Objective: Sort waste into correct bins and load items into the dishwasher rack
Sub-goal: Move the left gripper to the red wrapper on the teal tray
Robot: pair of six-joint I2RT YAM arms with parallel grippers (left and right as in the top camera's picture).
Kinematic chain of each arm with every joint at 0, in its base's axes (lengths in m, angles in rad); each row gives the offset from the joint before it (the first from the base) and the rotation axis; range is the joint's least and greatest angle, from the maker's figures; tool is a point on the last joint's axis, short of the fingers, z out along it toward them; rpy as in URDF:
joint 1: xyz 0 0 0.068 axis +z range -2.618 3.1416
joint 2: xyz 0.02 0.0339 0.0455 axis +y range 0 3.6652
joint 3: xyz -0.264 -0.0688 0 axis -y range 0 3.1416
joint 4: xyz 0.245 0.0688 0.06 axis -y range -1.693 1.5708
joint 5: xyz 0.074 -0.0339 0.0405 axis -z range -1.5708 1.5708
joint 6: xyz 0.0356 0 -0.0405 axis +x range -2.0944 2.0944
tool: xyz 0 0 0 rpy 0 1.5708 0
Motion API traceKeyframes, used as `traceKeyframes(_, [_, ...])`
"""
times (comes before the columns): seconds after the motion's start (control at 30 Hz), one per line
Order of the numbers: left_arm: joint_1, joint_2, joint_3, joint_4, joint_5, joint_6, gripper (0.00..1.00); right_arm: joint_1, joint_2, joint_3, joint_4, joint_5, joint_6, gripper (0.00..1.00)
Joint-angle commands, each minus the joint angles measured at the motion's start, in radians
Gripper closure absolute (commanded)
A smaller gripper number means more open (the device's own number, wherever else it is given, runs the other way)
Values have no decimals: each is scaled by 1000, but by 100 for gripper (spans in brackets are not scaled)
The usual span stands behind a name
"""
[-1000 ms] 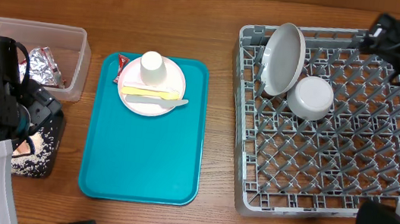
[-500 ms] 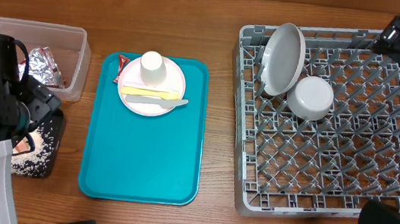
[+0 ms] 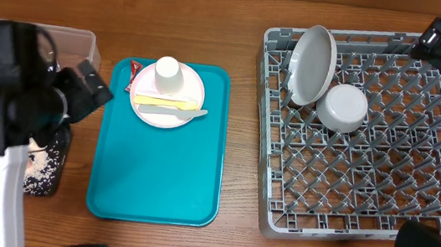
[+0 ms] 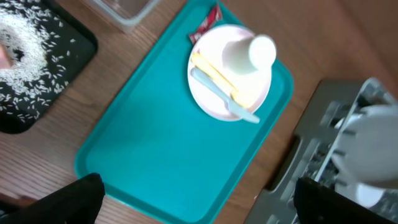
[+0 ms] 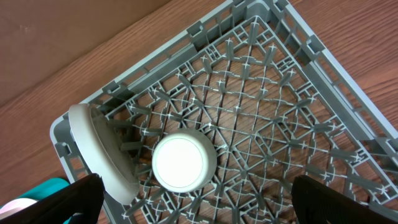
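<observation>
Plain wooden desk (image 3: 252, 1) beneath it all, with the teal tray (image 3: 156, 166) as reference point. At the tray's far end: a pinkish-white plate (image 3: 195, 87) carrying a small white cup (image 3: 166, 75), a yellow utensil (image 3: 164, 101) and a pale utensil (image 3: 173, 112). Just beside the plate, at the tray's far-left corner, a red wrapper (image 3: 135, 67).

Right of the tray: the dishwasher rack (image 3: 365, 183), holding a grey plate (image 3: 312, 63) on edge and a white bowl (image 3: 342, 106) mouth down. Left of the tray: a black tray (image 3: 43, 178) strewn with rice, and a clear tub (image 3: 75, 38).

Left jaws wide apart and empty, just left of the tray. Right jaws likewise apart and empty, well right of the tray over the rack's far corner.

Cup probably light, rigid and smooth: best pinched across its walls. Flat utensils likely slippery and hard to get under: better taken by an end overhanging the plate. Wrapper flimsy, easy to pinch anywhere.
</observation>
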Motion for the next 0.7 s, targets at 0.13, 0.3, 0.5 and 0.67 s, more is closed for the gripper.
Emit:
traceKeyframes(0.13, [-105, 234, -2, -82, -127, 27, 48, 0, -5, 3, 2, 6, 4, 0])
traceKeyframes(0.3, [-129, 402, -2, -67, -186, -21, 96, 0, -5, 3, 2, 6, 4, 0])
traceKeyframes(0.5, [-129, 562, -2, 3, -182, -11, 96, 0, -5, 3, 2, 6, 4, 0])
traceKeyframes(0.67, [-132, 650, -2, 47, -182, 9, 96, 0, -5, 3, 2, 6, 4, 0])
